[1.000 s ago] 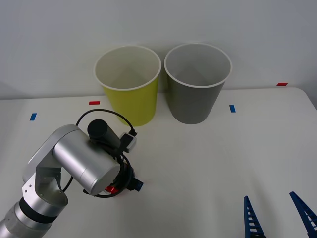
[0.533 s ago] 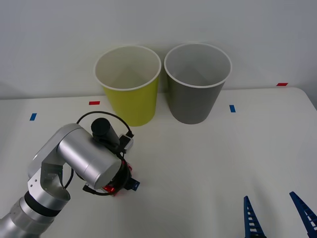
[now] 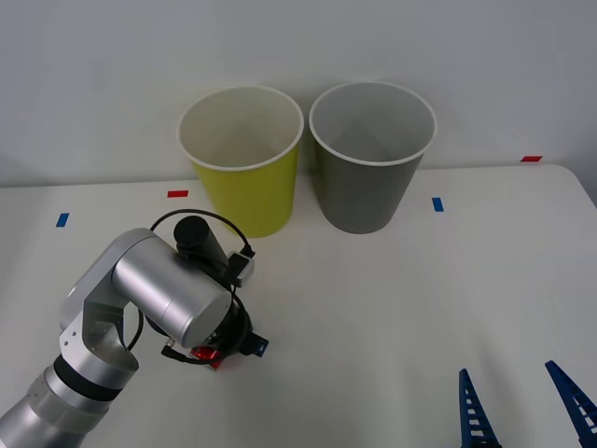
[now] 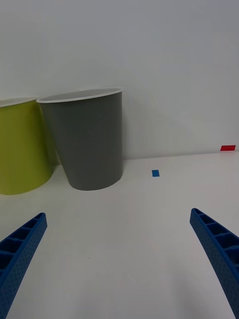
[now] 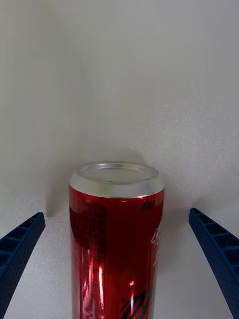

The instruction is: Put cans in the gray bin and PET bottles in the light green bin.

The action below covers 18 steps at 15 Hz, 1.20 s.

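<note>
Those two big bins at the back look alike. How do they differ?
The light green bin is yellow-green outside; the gray bin is dark gray. The green one stands on the robot's left, the gray one on its right. Both are tall, tapered, white-rimmed and upright, side by side.

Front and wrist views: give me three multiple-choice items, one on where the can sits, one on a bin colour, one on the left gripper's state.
1. The red can is
A. in the gray bin
B. on the table between the left gripper's fingers
C. beside the right gripper

2. The bin to the robot's left of the gray bin is
A. yellow-green
B. blue
C. red

3. The left gripper is
A. clamped on the can
B. open around the can
C. inside a bin

Answers: 1 B, the can lies between the fingers; 2 A, the light green bin; 3 B, gaps on both sides.
</note>
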Motion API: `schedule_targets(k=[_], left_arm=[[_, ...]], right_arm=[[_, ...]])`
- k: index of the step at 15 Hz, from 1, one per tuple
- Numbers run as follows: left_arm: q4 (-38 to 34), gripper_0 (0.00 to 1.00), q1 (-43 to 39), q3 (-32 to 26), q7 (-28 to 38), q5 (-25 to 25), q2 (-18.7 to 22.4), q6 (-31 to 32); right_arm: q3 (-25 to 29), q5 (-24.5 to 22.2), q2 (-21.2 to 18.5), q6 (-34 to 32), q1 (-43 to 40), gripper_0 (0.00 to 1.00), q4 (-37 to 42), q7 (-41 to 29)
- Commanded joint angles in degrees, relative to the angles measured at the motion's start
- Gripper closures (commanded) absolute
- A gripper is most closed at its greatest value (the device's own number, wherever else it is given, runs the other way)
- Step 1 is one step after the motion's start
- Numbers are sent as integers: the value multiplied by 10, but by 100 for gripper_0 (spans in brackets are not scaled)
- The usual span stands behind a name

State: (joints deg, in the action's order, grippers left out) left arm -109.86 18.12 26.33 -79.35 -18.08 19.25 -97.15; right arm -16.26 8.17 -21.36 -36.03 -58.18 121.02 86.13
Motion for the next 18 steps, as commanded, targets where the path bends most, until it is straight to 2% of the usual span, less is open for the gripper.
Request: schedule_targets(k=[1,7,8,9,10,15,18], left_arm=[[8,0,1,-5,-8,0,1,0],[13,0,0,-14,-17,-1,-4,3],[13,13,0,-14,-18,-1,-4,4],[13,64,0,-14,-19,-1,-4,5],[13,100,0,-15,-21,-3,-4,8],[13,100,0,-17,-25,-20,8,11],[-14,100,0,-22,-24,-20,12,12]], right_arm=[[0,0,0,0,0,0,0,0],[0,0,0,0,0,0,0,0],[0,0,0,0,0,0,0,0],[0,0,0,0,0,0,0,0],[0,0,0,0,0,0,0,0],[0,0,0,0,0,0,0,0],[0,0,0,0,0,0,0,0]])
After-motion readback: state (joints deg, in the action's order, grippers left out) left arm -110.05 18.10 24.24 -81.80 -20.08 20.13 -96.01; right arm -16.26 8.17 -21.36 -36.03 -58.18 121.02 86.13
